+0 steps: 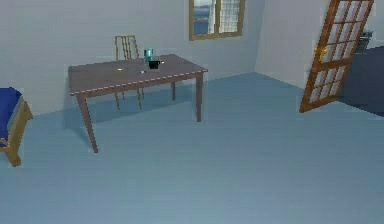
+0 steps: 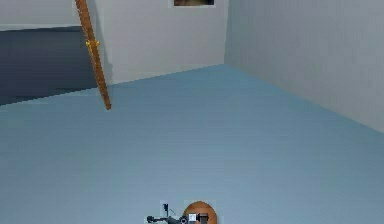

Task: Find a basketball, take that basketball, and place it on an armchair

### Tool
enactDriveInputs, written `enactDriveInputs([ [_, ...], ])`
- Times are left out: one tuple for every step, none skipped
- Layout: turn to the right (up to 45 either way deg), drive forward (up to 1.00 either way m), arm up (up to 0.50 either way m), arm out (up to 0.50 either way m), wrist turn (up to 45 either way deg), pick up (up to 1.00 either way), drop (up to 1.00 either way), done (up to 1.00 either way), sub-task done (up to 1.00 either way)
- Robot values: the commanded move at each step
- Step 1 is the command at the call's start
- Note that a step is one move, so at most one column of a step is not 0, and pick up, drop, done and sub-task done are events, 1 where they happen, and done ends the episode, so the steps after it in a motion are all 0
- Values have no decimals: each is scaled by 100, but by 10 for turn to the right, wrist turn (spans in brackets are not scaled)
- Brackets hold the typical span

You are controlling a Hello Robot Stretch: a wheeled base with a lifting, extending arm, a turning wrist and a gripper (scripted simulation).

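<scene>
An orange round ball [image 2: 198, 212], shaped and coloured like a basketball, is seen at the arm side view's bottom edge against the pale blue floor [image 2: 200, 140]. The gripper [image 2: 160, 218] is seen just beside it; whether the ball is held cannot be told. In the forward view, a small dark object [image 1: 154, 64] is seen near the far edge of a dark brown wooden table [image 1: 150, 79]. A blue-cushioned, wooden-framed seat [image 1: 8, 115] is cut off by the left side.
</scene>
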Motion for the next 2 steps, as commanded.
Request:
enactDriveInputs([
  [0,0,0,0,450,0,0,0,0],
  [0,0,0,0,180,0,0,0,0],
])
